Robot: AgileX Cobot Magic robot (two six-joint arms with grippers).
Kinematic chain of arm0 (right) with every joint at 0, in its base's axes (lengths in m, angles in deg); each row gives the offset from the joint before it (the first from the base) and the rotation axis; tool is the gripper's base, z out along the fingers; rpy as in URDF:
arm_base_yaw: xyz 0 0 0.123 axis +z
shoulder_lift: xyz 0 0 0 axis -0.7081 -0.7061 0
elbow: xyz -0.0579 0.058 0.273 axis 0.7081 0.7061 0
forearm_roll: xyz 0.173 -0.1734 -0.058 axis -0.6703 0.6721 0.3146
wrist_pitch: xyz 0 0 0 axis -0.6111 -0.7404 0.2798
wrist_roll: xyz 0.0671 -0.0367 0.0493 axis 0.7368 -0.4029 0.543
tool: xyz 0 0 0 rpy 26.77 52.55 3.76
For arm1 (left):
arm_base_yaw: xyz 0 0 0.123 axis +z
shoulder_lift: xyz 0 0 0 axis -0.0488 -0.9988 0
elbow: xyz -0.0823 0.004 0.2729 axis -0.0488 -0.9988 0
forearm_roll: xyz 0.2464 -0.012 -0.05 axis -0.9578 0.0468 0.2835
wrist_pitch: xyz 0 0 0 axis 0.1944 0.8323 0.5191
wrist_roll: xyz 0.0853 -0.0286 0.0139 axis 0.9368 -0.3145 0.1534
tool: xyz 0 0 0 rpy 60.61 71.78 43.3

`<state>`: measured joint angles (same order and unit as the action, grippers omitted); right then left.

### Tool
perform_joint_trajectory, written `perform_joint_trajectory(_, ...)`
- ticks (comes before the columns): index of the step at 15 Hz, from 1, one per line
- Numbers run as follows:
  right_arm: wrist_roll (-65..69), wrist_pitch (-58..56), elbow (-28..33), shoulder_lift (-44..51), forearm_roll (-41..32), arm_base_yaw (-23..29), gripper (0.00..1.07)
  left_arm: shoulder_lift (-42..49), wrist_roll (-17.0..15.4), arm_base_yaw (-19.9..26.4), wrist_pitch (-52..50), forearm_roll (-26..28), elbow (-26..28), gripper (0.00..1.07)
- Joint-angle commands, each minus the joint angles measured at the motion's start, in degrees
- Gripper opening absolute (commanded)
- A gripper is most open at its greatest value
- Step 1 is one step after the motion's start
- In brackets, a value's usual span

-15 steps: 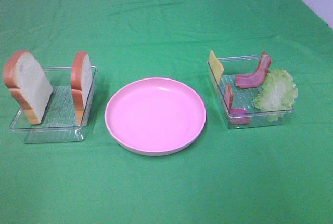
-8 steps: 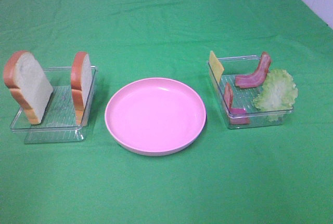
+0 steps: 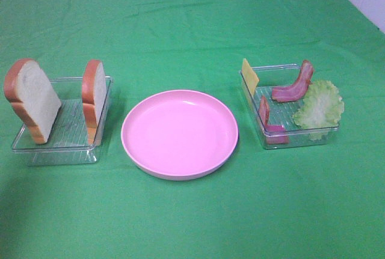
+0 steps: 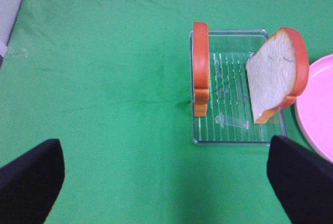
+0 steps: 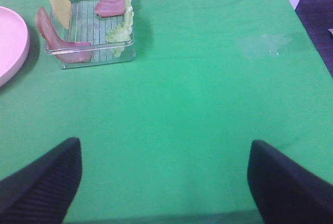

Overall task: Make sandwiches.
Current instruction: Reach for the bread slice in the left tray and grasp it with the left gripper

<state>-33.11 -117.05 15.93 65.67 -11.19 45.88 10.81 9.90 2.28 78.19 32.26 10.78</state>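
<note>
1. Here, a green cloth (image 3: 180,18) is seen spread over the table, and a round pink plate (image 3: 180,133) is set at its middle in the high view.
2. A clear left tray (image 3: 60,157) is placed just beside the plate on the left arm's side, and two toy bread slices are stood on edge in it.
3. The outer bread slice (image 3: 33,100) is leaned, tilted, at the tray wall farthest from the plate. The inner bread slice (image 3: 93,94) is propped almost upright at the wall nearest the plate. Bare tray floor is left between them.
4. A clear right tray (image 3: 301,140) is placed near the plate on the right arm's side, without touching it.
5. In that tray, a yellow cheese square (image 3: 249,74) is leaned at the far corner nearest the plate. A rear bacon strip (image 3: 293,86) is curved along the back, and a front bacon strip (image 3: 267,121) is curled along the plate-side wall.
6. A pale lettuce leaf (image 3: 320,106) is draped over the outer wall of that tray and partly hung outside it.
7. The sandwich parts are thus found in the two trays, not yet stacked.
8. The left gripper (image 4: 164,146) is shown only by its wrist view. Its dark fingers are spread wide over bare cloth, nothing is held, and the bread tray is seen ahead, well apart.
9. The right gripper (image 5: 164,146) is likewise spread wide and nothing is held. The fillings tray is seen well ahead of it.
</note>
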Motion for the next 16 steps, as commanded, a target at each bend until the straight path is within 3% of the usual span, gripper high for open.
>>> perform_joint_trajectory(1,-0.3,0.3,0.2,1.9,-0.1,-0.1,0.84,-11.5,1.5,-0.2,2.5,5.2,10.1,1.01)
perform_joint_trajectory(3,-0.3,0.3,0.2,1.9,-0.1,-0.1,0.84,-20.1,2.1,-1.4,5.3,8.0,17.2,1.01)
perform_joint_trajectory(5,-0.3,0.3,0.2,1.9,-0.1,-0.1,0.84,-25.8,1.5,-4.2,7.1,7.2,22.1,1.01)
perform_joint_trajectory(8,-0.3,0.3,0.2,1.9,-0.1,-0.1,0.84,-37.2,-6.9,-11.3,11.1,2.7,31.3,1.01)
perform_joint_trajectory(11,-0.3,0.3,0.2,1.9,-0.1,-0.1,0.84,-47.1,-11.1,-17.9,17.3,-1.6,39.6,1.01)
perform_joint_trajectory(14,-0.3,0.3,0.2,1.9,-0.1,-0.1,0.84,-55.6,-14.2,-21.3,18.2,-3.0,42.9,1.01)
perform_joint_trajectory(16,-0.3,0.3,0.2,1.9,-0.1,-0.1,0.84,-59.2,-14.2,-22.1,17.4,-2.8,42.9,1.0)
